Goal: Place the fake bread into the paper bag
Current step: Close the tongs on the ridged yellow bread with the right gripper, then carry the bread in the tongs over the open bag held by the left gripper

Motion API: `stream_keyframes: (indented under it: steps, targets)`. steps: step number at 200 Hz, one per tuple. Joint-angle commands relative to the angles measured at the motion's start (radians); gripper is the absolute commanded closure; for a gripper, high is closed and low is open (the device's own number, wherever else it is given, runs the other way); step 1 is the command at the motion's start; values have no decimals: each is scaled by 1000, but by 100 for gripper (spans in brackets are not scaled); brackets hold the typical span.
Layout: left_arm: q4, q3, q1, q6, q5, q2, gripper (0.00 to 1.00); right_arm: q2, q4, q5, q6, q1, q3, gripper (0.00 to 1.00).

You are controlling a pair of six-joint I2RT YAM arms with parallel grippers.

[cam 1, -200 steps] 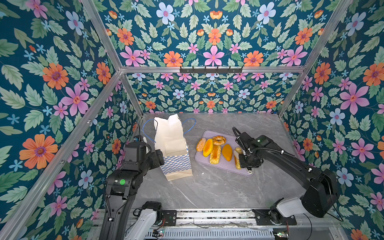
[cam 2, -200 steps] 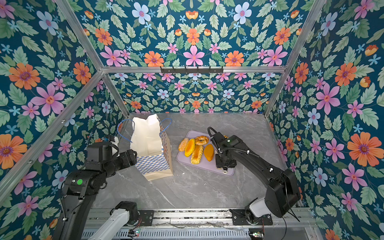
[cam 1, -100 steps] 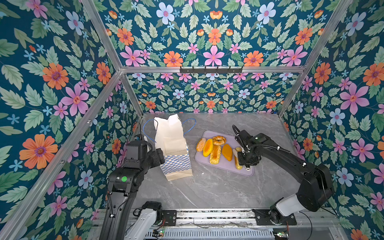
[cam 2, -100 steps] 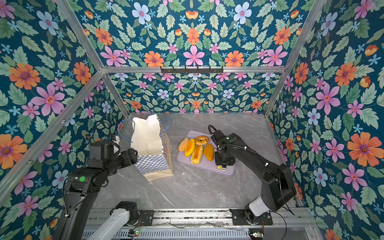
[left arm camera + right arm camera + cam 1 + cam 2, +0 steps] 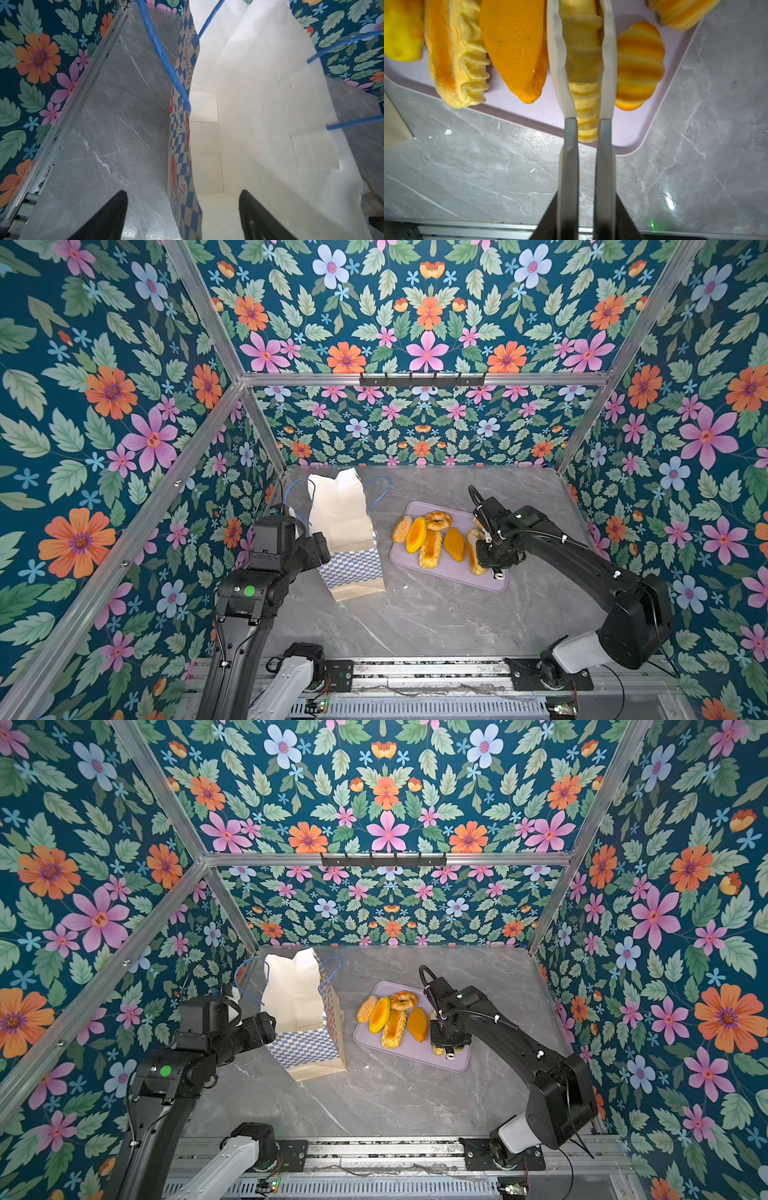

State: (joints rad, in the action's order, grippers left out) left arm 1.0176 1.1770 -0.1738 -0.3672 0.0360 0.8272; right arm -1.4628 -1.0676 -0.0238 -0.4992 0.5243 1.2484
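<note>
You are on the pick-up: your right gripper sits narrow on a pair of tongs, seemingly pinching 1 ridged loaf lying on the lilac tray, so next lift it clear and carry it to the open paper bag, whose wall your wide left gripper straddles.

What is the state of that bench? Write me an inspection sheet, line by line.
Surface: grey marble table, pale veins.
Job's things: paper bag upright, mouth open, no bread seen inside; breads lie on the lilac tray beside it.
Clutter: a few white specks on the table.
Grippers: left gripper open, straddling the bag's wall; right gripper shut on tongs, their tips around a ridged loaf, which lies on the tray.
Cables: black cable along the right arm; loose wires on the base rail.
Surroundings: floral walls, metal frame, hook bar at the back.
</note>
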Motion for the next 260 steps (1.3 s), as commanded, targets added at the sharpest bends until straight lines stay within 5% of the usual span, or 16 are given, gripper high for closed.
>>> stream_keyframes:
  steps: [1,56,174,260]
  targets:
    - [-14,3,0,1,25,11,16,39,-40,-24,-15,2,18,73]
    - [-43,24,1,-3,17,50,23,142,-54,16,-21,2,102,77]
    - [-98,10,1,-40,-42,59,58,229,142,271,-34,104,362,80]
    - [-113,-43,1,-61,-41,38,61,101,264,322,-59,263,540,81]
